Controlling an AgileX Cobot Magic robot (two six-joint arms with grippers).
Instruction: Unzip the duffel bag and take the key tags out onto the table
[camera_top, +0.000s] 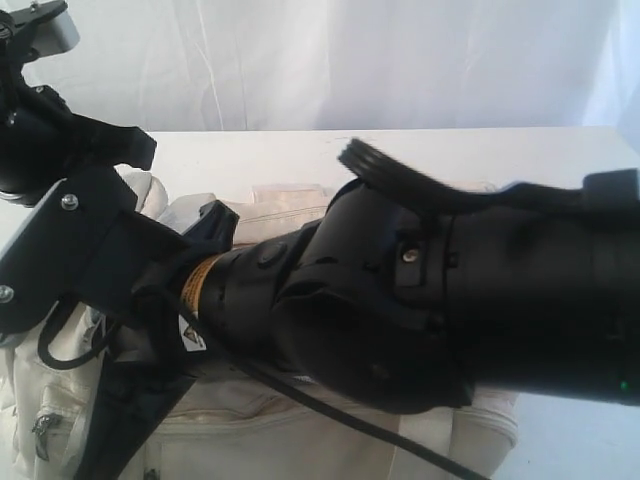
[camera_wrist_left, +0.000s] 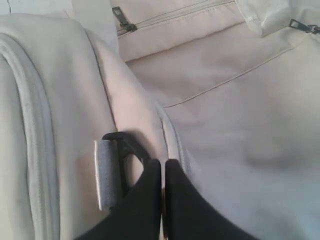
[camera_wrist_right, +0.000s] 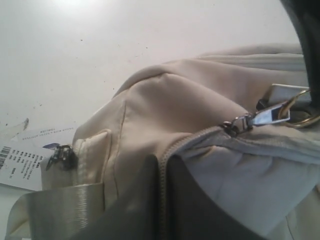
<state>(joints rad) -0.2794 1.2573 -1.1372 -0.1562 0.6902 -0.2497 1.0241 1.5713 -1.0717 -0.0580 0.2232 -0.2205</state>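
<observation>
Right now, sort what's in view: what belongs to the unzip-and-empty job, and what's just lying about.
For the job: duffel bag; its metal zipper pull; the table. The key tags are not in view.

Lying about: barcoded paper label, on the table beside the bag.

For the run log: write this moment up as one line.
left gripper: shut, tips holding zipper pull's gold ring beside strap ring | right gripper: shut, tips on zipper, short of zipper pull | key tags: not in view

Duffel bag (camera_top: 232, 442) mostly behind arms (camera_top: 450, 300)
</observation>
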